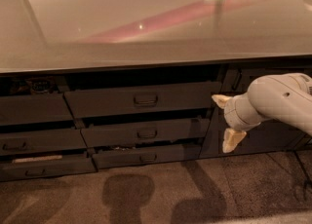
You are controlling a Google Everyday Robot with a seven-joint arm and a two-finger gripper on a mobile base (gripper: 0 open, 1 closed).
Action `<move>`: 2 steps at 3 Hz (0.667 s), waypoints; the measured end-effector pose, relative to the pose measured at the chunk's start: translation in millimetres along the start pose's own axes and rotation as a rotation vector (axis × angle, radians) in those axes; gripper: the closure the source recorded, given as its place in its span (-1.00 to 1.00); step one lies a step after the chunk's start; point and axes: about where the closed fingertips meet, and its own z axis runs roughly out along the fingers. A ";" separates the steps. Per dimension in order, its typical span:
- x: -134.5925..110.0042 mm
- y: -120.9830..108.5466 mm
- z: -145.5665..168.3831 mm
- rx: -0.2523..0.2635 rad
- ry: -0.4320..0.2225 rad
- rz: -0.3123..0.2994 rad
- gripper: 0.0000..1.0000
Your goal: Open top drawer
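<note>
Jaws are spread wide with nothing between them. The gripper [223, 121] hangs just off the right end of the top drawer [107, 102], which looks barely ajar under the counter [146, 33]. I'd slide left to the little loop handle [145, 100], straddle it squarely, clamp firmly, then pull straight out.
</note>
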 end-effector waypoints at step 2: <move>17.6 -27.1 12.3 -0.037 0.041 0.037 -1.00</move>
